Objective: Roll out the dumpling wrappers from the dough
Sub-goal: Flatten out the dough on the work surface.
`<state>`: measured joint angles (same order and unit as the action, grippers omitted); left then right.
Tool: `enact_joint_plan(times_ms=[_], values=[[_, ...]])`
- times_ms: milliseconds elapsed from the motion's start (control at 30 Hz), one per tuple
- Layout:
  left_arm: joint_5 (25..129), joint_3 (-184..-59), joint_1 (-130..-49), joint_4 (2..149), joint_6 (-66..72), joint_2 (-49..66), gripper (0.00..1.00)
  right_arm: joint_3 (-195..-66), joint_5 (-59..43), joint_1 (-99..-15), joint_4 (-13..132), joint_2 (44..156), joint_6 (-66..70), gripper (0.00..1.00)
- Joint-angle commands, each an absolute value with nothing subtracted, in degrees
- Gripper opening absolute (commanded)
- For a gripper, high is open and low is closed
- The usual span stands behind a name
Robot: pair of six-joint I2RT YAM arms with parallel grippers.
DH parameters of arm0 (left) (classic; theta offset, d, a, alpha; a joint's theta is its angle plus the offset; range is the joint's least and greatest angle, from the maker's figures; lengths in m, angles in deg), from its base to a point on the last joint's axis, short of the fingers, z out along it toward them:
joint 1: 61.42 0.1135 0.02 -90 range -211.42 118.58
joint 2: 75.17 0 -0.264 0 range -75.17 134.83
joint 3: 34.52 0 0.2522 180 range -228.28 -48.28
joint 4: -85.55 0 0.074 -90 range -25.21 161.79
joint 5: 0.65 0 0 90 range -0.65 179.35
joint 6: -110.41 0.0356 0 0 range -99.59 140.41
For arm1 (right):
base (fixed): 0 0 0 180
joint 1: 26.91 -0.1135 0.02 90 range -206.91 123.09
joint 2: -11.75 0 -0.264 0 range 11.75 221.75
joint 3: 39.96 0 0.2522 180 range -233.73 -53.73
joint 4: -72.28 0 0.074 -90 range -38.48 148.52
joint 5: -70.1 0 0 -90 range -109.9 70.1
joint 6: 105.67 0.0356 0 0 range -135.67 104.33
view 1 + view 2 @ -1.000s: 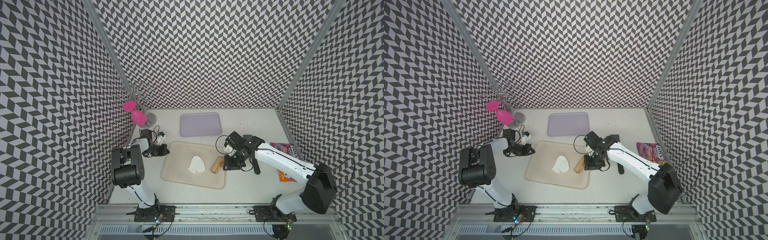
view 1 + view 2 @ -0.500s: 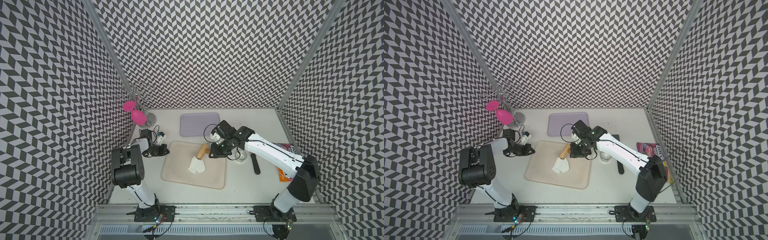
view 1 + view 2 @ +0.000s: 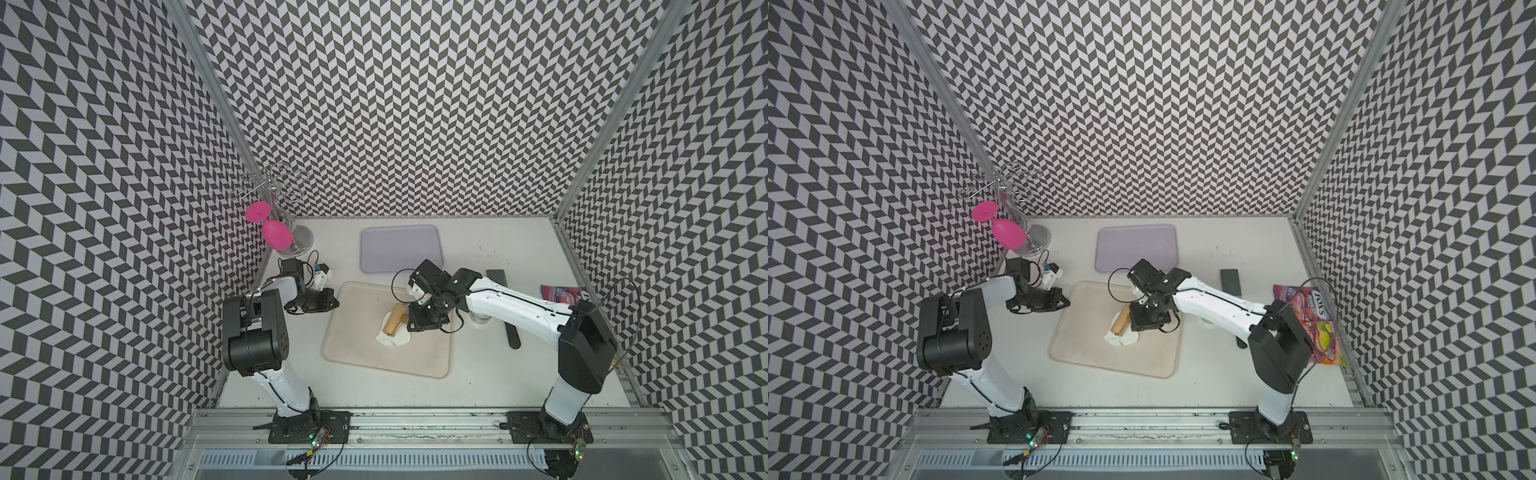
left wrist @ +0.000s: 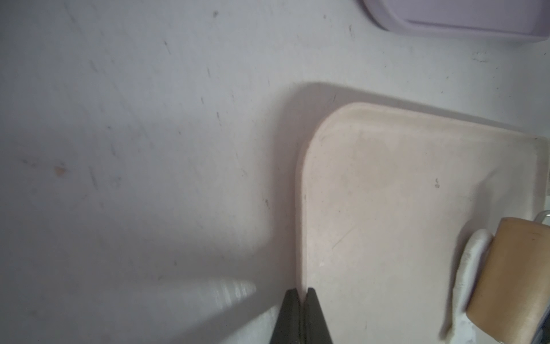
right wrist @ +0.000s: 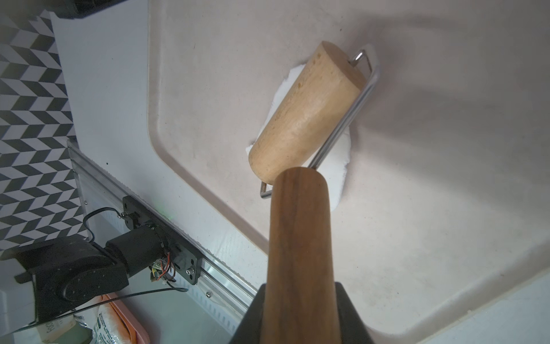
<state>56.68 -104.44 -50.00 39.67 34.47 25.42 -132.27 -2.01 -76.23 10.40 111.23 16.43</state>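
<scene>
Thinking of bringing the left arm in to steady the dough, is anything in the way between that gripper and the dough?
Nothing visible. Only bare beige tray lies between the left gripper and the dough. The wooden roller, held by the right gripper, sits on the dough itself.

Entry, one item: candy bag [image 3: 1320,316], lying well off the beige tray [image 3: 1084,353] on the right arm's side, by the wall. It is showing the brand "FOX'S" in pale letters on purple; the smaller print is blurring out.
</scene>
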Motion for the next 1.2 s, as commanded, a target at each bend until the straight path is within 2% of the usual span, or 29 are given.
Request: enact_joint_plan(times_ms=[0,233,733,933,1167], values=[[53.25,-104.71,-49.55,39.18,35.09,24.07,0.0,-128.87,-2.18,-76.13,13.07,107.52,17.51,0.0],[53.15,-104.72,-49.54,39.29,35.04,24.26,0.0,-121.0,-0.38,-75.39,16.94,107.38,20.33,0.0],[53.58,-104.49,-49.42,39.33,35.09,23.47,0.0,-116.21,3.08,-69.44,22.91,121.26,25.55,0.0],[53.51,-104.51,-49.32,39.31,35.06,23.54,0.0,-121.73,4.78,-70.01,24.73,121.46,25.33,0.0],[53.49,-104.45,-49.36,39.18,35.09,23.64,0.0,-140.46,0.8,-73.77,15.81,117.68,17.27,0.0]])
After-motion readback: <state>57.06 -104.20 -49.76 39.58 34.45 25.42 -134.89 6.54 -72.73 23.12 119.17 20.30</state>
